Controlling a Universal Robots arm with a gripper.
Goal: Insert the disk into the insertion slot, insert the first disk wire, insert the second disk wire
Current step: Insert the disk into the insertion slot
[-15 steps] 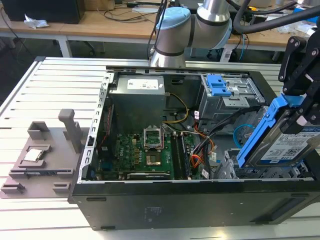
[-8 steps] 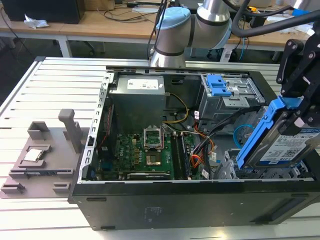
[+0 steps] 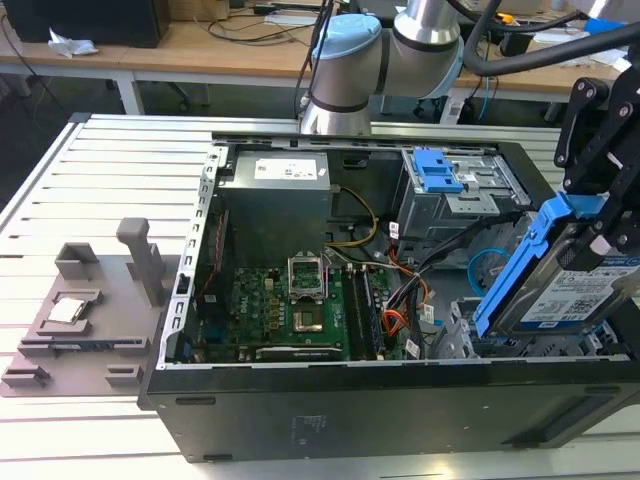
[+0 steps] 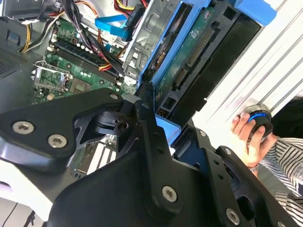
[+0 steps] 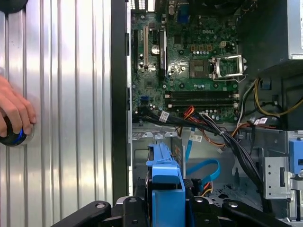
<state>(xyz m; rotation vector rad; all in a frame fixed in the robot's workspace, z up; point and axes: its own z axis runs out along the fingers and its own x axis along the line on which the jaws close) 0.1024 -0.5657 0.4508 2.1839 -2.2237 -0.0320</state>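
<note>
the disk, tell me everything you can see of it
The disk is a flat silver drive with a white label, framed in a blue plastic carrier. It is tilted steeply over the open case at the exterior view's right, clamped at its upper end by the gripper, lower end near the insertion slot.

The white labels on the disk point(image 3: 562, 292) and the power supply point(image 3: 276, 203) carry print that cannot be made out.

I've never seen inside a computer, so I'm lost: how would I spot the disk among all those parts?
Find the open black computer case and look to its end at the exterior view's right. There the gripper holds the disk tilted: a silver slab with a white label in a bright blue frame, unlike the bare blue clip behind.
</note>
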